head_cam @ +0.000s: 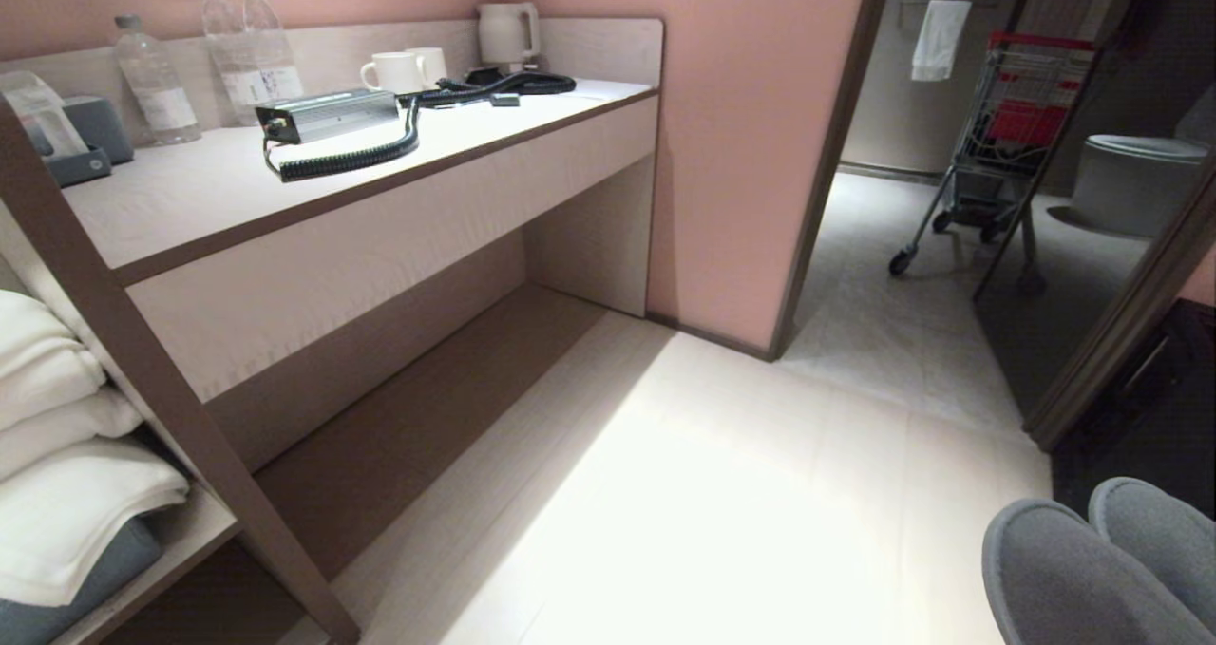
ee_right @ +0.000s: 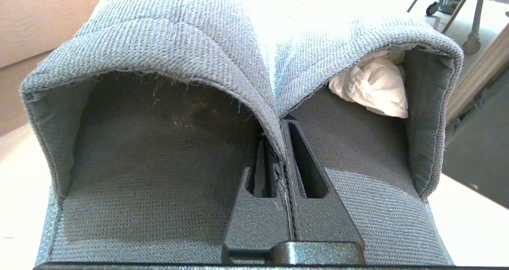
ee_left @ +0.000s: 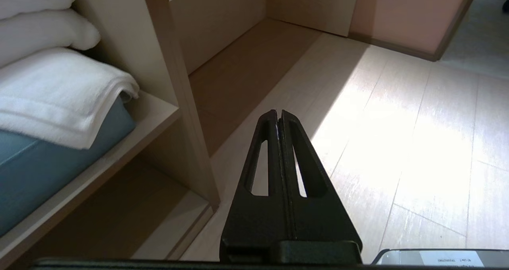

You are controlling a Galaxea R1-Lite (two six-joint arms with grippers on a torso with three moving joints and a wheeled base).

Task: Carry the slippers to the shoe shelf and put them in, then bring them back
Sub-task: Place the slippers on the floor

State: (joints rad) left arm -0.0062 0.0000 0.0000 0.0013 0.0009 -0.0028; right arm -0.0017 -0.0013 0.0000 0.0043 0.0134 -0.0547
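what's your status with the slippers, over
Right gripper shut on the slippers, one finger in each, pinching their inner edges. Left gripper shut, empty. Shoe shelf ahead on the left, floor path unobstructed.

Lower right of the head view, the slippers [head_cam: 1102,569] are cut off by the frame edge. At its left edge the folded towels [head_cam: 57,455] run out of frame too.

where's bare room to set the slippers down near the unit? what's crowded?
Free: the low cubby under the desk counter, between the slanted divider and the end panel, and the pale floor before it. Crowded: the left shelf holding folded towels, and the countertop. The right gripper is shut on the slippers.
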